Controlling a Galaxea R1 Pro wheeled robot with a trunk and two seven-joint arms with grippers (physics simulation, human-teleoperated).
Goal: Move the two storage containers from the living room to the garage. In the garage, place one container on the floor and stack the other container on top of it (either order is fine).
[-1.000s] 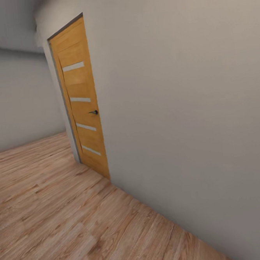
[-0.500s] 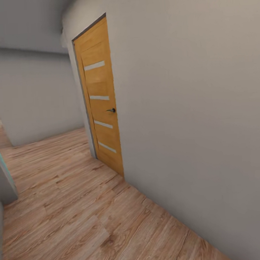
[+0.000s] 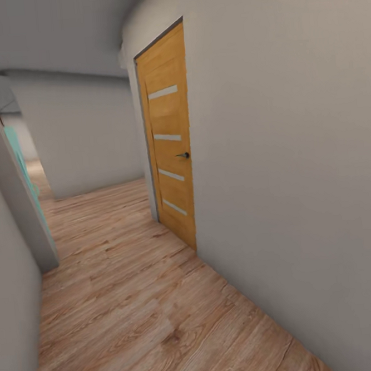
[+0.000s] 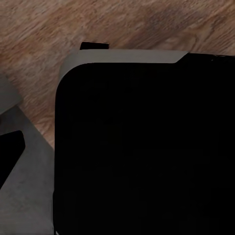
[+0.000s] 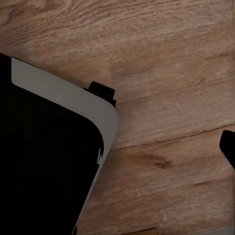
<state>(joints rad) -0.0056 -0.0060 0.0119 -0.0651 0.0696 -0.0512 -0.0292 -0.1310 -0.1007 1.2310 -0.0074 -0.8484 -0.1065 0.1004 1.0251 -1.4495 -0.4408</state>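
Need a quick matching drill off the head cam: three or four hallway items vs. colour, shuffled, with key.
Items:
1. door
2. door handle
3. right-hand wall
4. panel at the left opening

Colours:
A. teal
B. grey-white
C. orange-brown wood with pale stripes
D. dark

Pairs: 1-C, 2-D, 3-B, 4-A

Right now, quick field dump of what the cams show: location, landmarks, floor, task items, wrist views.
location: narrow hallway, grey-white walls
door: orange wooden door in the right wall, closed, four pale horizontal strips, dark handle
floor: light wood planks
left side: wall corner with a teal edge, an opening beyond it
far end: grey wall, corridor turns
task items: no orange-red bin in sight
wrist views: dark robot body with grey trim over the planks
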